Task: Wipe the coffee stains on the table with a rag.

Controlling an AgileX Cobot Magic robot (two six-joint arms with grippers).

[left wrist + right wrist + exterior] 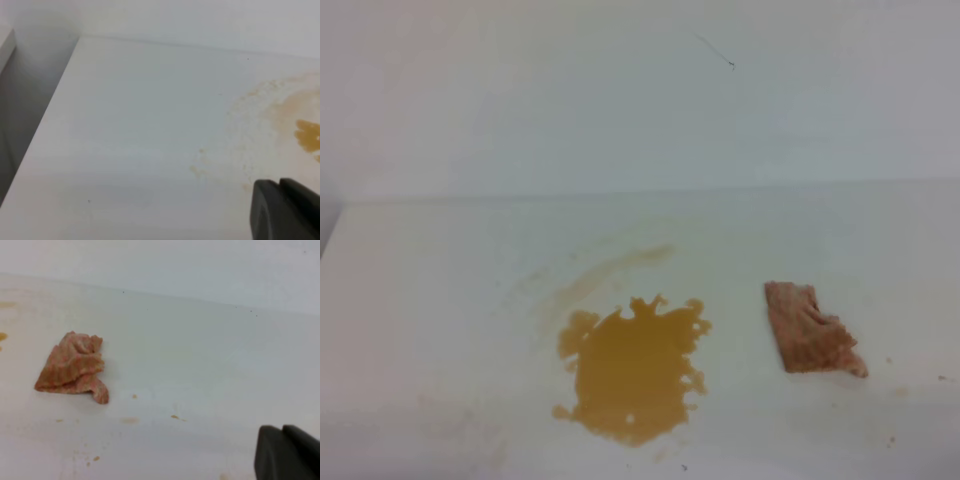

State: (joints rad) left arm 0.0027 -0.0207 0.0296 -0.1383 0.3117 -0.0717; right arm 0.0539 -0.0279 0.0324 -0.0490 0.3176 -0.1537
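Note:
The coffee stains (632,372) are an amber-brown blotch with lobed edges at the front middle of the white table (440,300). A fainter tan smear (610,268) arcs behind it. The rag (811,329), pinkish-brown and crumpled, lies flat to the right of the blotch, apart from it. In the right wrist view the rag (74,368) lies at the left, far from the dark finger (285,452) at the bottom right corner. In the left wrist view the stains (300,125) show at the right edge, above a dark finger (282,210). Neither gripper shows in the exterior view.
The white wall (620,90) stands behind the table's back edge. The table's left edge (45,125) drops off beside a grey gap. Small tan specks (175,417) dot the surface near the rag.

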